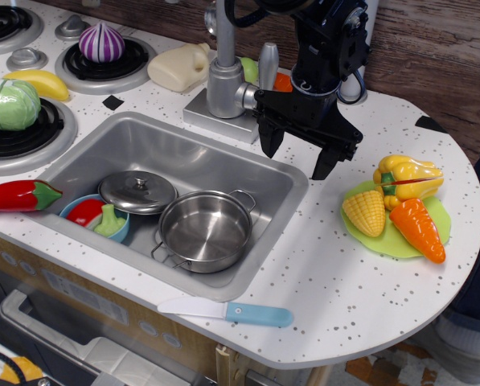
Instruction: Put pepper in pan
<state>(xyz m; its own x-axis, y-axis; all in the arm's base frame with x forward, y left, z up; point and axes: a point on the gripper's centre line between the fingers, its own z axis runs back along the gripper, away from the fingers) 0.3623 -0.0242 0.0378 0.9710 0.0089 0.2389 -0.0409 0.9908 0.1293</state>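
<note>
The pepper (pixel 18 195) is a glossy red chili with a green stem cap. It lies on the counter at the sink's left edge. The pan (pixel 205 230) is a shiny steel pot with two wire loop handles, standing empty in the sink (pixel 175 149). My gripper (pixel 297 161) is black, open and empty. It hangs above the sink's back right corner, to the upper right of the pan and far from the pepper.
A steel lid (pixel 137 192) and a small blue bowl (pixel 95 219) lie in the sink left of the pan. A faucet (pixel 225 80) stands behind the sink. A green plate (pixel 400 221) with corn, carrot and yellow pepper sits at right. A toy knife (pixel 227 310) lies at the front edge.
</note>
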